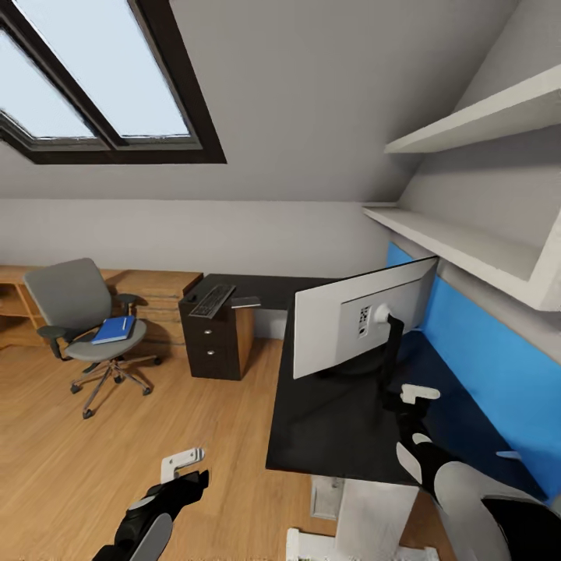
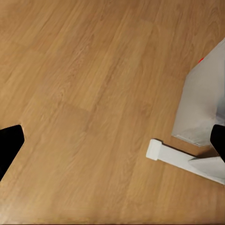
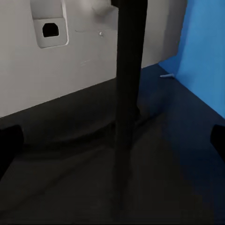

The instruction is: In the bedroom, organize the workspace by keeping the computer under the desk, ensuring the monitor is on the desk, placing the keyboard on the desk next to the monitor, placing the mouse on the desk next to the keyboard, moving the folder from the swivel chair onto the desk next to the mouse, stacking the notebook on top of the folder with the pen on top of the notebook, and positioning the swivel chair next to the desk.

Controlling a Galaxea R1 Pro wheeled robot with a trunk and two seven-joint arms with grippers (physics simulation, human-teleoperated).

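The monitor (image 1: 362, 315) stands on the black desk (image 1: 327, 421) with its white back toward me. My right gripper (image 1: 417, 393) (image 3: 112, 145) is open just short of the monitor's black arm (image 3: 127, 93), which lines up between its fingers. The keyboard (image 1: 212, 300) and the dark notebook (image 1: 245, 301) lie on the desk's far wing above the drawers. The blue folder (image 1: 113, 329) rests on the swivel chair (image 1: 78, 312) at the left. My left gripper (image 1: 187, 467) (image 2: 112, 150) hangs open over the floor near the pale computer (image 2: 201, 103). The mouse is out of view.
A white desk leg foot (image 2: 180, 159) lies on the wood floor beside the computer. A blue wall panel (image 1: 483, 366) and white shelves (image 1: 467, 249) run along the desk's right side. A wooden dresser (image 1: 156, 292) stands behind the chair. A thin white sliver (image 3: 167, 75) lies by the panel.
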